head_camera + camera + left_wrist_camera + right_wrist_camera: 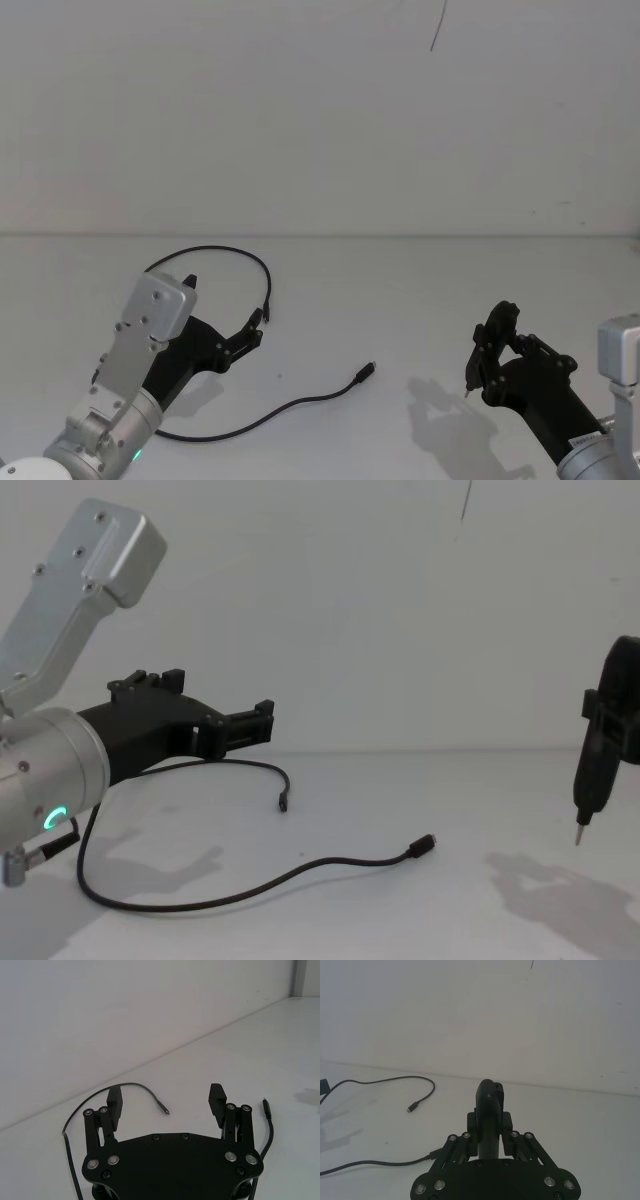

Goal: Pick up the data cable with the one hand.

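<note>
The data cable [290, 405] is a thin black cord lying slack on the white table, one plug [368, 371] pointing right and the other plug [268, 318] at the end of a loop. My left gripper [225, 300], black on a silver wrist with a green light, hovers open above that loop, touching nothing. From the left wrist, its fingers [115, 1100] stand wide apart with the cable [145, 1087] beyond them. My right gripper [495, 345] sits at the right, shut on a slim black tool [598, 770] with a metal tip, away from the cable [300, 865].
The white table [400, 300] runs back to a plain white wall with a thin dark mark [438, 25] high up. Bare tabletop lies between the two arms and behind the cable. The right gripper's shadow [450, 410] falls left of it.
</note>
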`<action>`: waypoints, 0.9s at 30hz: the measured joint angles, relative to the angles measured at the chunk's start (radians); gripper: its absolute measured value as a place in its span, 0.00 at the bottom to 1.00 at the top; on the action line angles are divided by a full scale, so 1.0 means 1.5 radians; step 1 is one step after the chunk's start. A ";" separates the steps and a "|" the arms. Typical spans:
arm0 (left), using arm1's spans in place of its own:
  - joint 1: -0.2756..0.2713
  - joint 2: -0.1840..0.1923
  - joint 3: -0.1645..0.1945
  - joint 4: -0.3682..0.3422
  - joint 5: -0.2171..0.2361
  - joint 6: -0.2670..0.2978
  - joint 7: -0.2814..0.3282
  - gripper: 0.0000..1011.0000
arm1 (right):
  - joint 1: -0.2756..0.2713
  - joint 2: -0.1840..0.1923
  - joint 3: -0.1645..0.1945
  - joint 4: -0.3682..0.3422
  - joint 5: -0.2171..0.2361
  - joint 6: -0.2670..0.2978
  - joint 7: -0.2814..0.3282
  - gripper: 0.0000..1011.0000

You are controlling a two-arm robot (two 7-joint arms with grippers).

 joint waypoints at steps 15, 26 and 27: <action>0.000 0.000 0.000 0.000 0.000 0.000 0.000 0.99 | 0.000 0.000 0.000 0.000 0.000 0.000 0.000 0.26; -0.002 0.010 0.004 -0.004 0.001 0.004 -0.022 0.99 | 0.000 0.000 0.000 0.000 0.000 0.000 0.000 0.26; -0.002 0.011 0.005 -0.005 0.001 0.005 -0.026 0.99 | 0.000 0.000 0.000 0.000 0.000 0.000 0.000 0.26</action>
